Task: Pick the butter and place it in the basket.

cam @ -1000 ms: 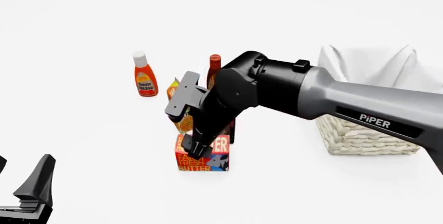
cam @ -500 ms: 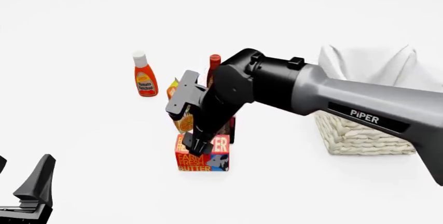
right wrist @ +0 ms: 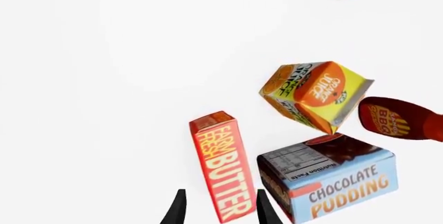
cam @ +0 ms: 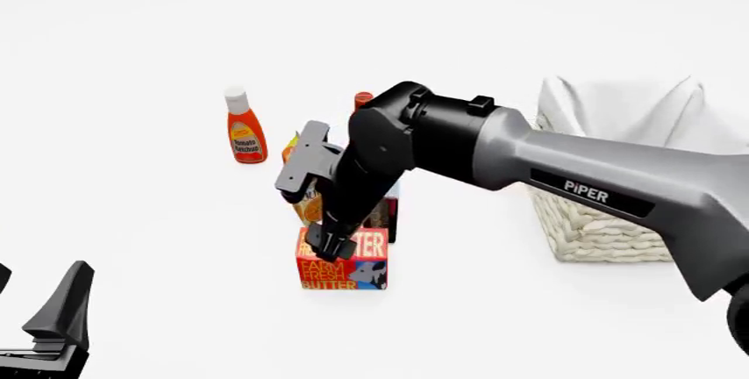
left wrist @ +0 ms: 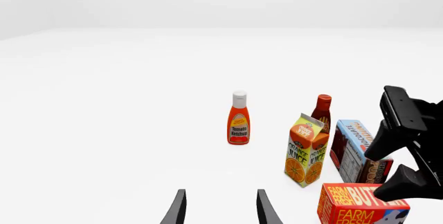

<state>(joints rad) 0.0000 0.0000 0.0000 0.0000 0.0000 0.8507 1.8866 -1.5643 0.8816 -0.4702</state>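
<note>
right gripper [cam: 331, 248] held open just above the butter lying on its side, nothing gripped, left gripper [left wrist: 219, 208] open, empty, basket [cam: 602, 221] well apart

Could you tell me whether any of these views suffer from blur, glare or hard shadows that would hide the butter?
Front view: evenly lit and sharp, with no cast shadows; only the right gripper covers part of the butter. Right wrist view: crisp lettering, steep perspective tilts the cartons. Left wrist view: sharp, but the frame edge cuts off the butter.
</note>
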